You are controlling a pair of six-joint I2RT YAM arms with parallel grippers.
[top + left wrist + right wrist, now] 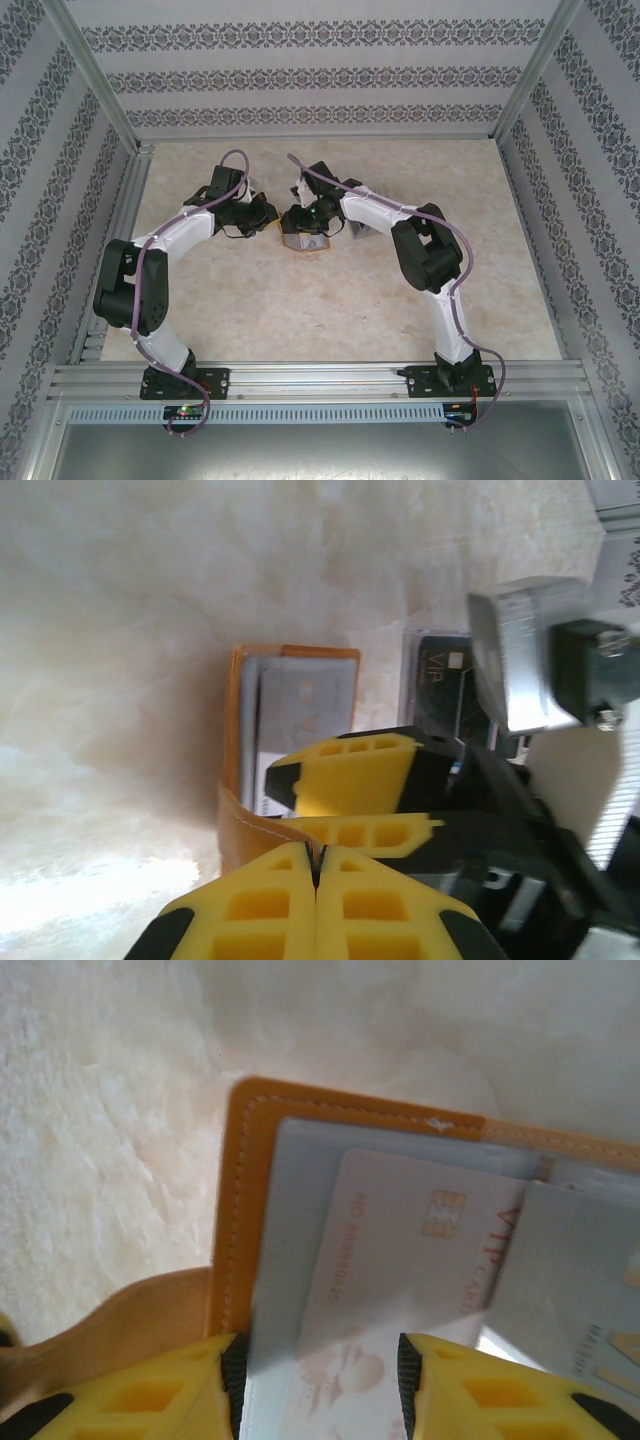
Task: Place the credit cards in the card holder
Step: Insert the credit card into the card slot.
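Right wrist: right gripper part open over pale glossy card — left gripper pinching card holder's edge.

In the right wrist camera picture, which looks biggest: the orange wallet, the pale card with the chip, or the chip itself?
As they look in that view:
1. The orange wallet, running out of frame.
2. The pale card, partly covered by another grey card, so its full size is unsure.
3. The chip, by far the smallest.

Cards in open card holder
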